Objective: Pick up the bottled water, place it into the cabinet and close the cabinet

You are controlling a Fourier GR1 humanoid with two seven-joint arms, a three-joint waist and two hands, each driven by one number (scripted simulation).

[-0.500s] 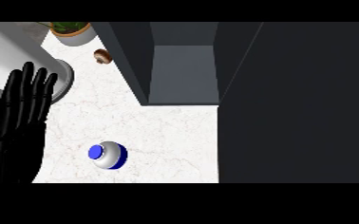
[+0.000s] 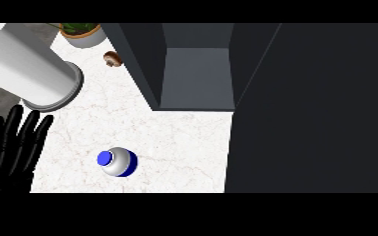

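Near the bench's (image 2: 184, 135) left front, the bottled water (image 2: 118, 161) stands upright. Left robot hand (image 2: 21, 142), fingers spread straight, rests at the left edge. Open cabinet (image 2: 196, 75) stands behind.

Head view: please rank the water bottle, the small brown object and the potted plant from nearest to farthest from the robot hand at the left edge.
Measured from the left robot hand, open at the left edge:
1. Water bottle, on the counter just right of the hand, toward the bottom.
2. Small brown object, higher up, beside the cabinet wall.
3. Potted plant, at the top left corner.
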